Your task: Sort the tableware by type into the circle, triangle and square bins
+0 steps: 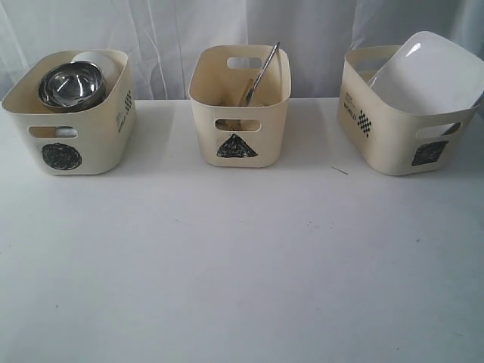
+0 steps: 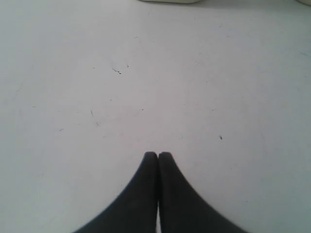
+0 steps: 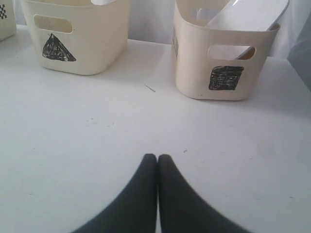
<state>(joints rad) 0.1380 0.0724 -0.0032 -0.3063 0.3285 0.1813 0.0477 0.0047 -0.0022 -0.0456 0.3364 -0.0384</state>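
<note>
Table (image 1: pixel 242 265), three bins (image 1: pixel 271 132), one steel bowl (image 1: pixel 72 85), one white plate (image 1: pixel 427 76)

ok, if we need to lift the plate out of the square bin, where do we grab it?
Likely the raised upper rim of the plate, from above: it leans tilted in the square bin, that edge standing clear above the wall, the lower edge buried inside.

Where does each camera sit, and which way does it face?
Exterior: before the table, slightly raised, facing circle bin, triangle bin, square bin; no arm shows.
Left wrist: behind the shut left claw, looking onto table.
Right wrist: behind the shut right claw, facing triangle bin and square bin.
Shared: exterior and right wrist both show those two bins.
</note>
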